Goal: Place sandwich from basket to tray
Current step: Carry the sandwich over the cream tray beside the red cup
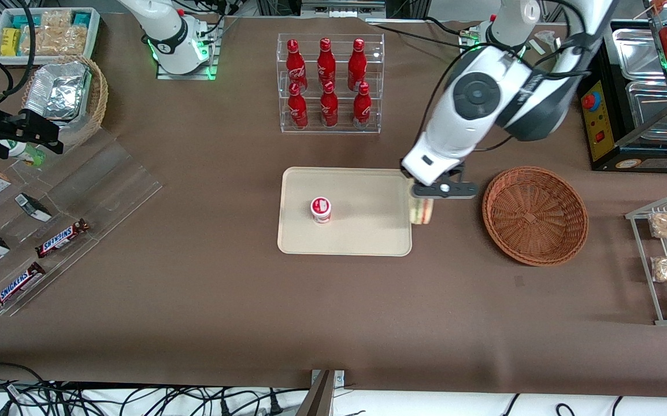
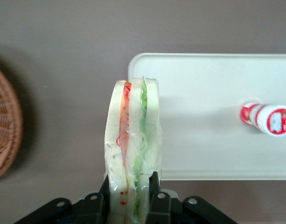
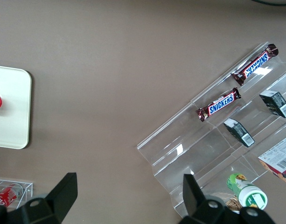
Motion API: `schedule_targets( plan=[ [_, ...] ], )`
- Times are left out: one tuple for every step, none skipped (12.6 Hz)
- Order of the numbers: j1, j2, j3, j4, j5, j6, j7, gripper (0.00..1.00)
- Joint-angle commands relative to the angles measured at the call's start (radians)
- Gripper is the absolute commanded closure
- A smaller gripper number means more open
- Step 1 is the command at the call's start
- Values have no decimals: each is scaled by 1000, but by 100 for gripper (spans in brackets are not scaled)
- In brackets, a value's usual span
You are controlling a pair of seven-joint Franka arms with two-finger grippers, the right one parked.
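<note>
The black two-finger gripper [image 2: 132,198] was clamped on the clear-wrapped triangular white-bread sandwich [image 2: 132,140], hanging over the cream rectangular tray's [image 1: 368,231] edge; soft, light and slippery-wrapped (likely squashable), best pinched gently across the bread faces

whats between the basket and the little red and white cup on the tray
The sandwich, clamped in the gripper above the tray rim, plus bare tray surface up to the cup; the front view shows it.

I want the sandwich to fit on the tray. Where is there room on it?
The left gripper, shut on the wrapped triangular sandwich, hangs over the edge of the cream rectangular tray nearest the empty brown wicker basket. The tray's bare half there is free. Only the spot by the small red-and-white cup is taken.
</note>
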Motion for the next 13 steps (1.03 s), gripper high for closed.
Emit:
schedule_targets(
  plan=[
    [-86, 121, 0, 44, 108, 51, -82, 67],
    [-108, 150, 1, 42, 162, 77, -155, 66],
    [-117, 179, -3, 42, 228, 86, -211, 66],
    [-122, 205, -3, 44, 268, 88, -239, 66],
    [-142, 225, -3, 54, 285, 98, -253, 66],
    [-160, 244, 0, 59, 290, 118, -268, 66],
    [-169, 259, 1, 59, 303, 127, -289, 66],
    [-172, 271, 1, 59, 335, 140, -311, 66],
    [-174, 281, 0, 61, 363, 147, -340, 66],
    [-174, 297, 0, 68, 386, 148, -349, 66],
    [-174, 310, 0, 82, 398, 148, -354, 66],
    [-176, 319, 0, 87, 403, 148, -362, 66],
    [-183, 322, 1, 88, 403, 148, -362, 66]
  ],
)
